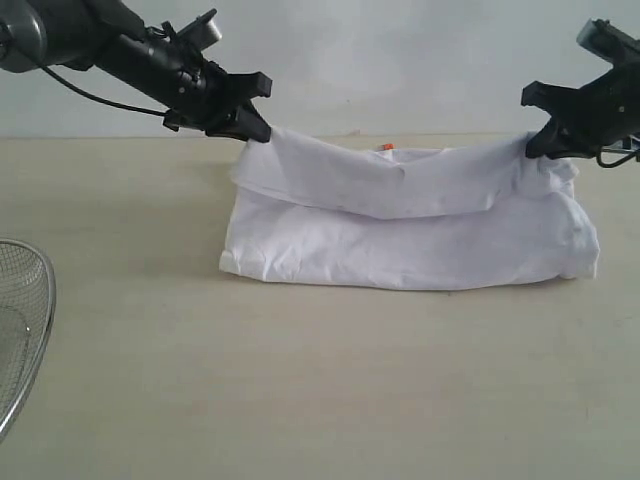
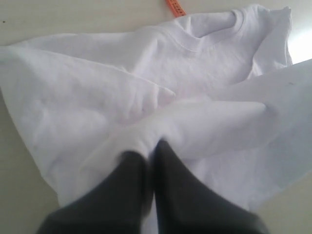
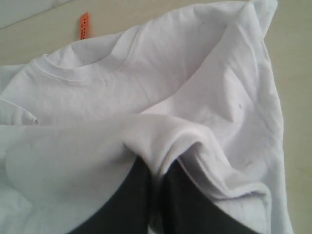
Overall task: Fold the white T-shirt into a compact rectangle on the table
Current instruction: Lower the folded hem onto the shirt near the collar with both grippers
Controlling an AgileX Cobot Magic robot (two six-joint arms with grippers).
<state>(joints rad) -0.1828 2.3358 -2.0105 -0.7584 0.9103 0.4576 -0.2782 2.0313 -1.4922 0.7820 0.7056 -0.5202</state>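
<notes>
The white T-shirt [image 1: 410, 225] lies on the pale table [image 1: 300, 380], its lower part flat and its upper edge lifted into a sagging fold. My left gripper [image 1: 262, 134] is shut on the raised left corner of the shirt. My right gripper [image 1: 538, 150] is shut on the raised right corner. In the left wrist view the dark fingers [image 2: 175, 185] pinch white cloth [image 2: 97, 97], with the collar and an orange neck tag [image 2: 175, 8] beyond. The right wrist view shows its fingers [image 3: 190, 195] closed on a cloth fold [image 3: 161, 141], the orange tag [image 3: 84, 25] above the collar.
A round wire-mesh basket [image 1: 22, 320] stands at the table's left edge. Bare tabletop stretches in front of the shirt. A pale wall [image 1: 400, 60] rises behind the table.
</notes>
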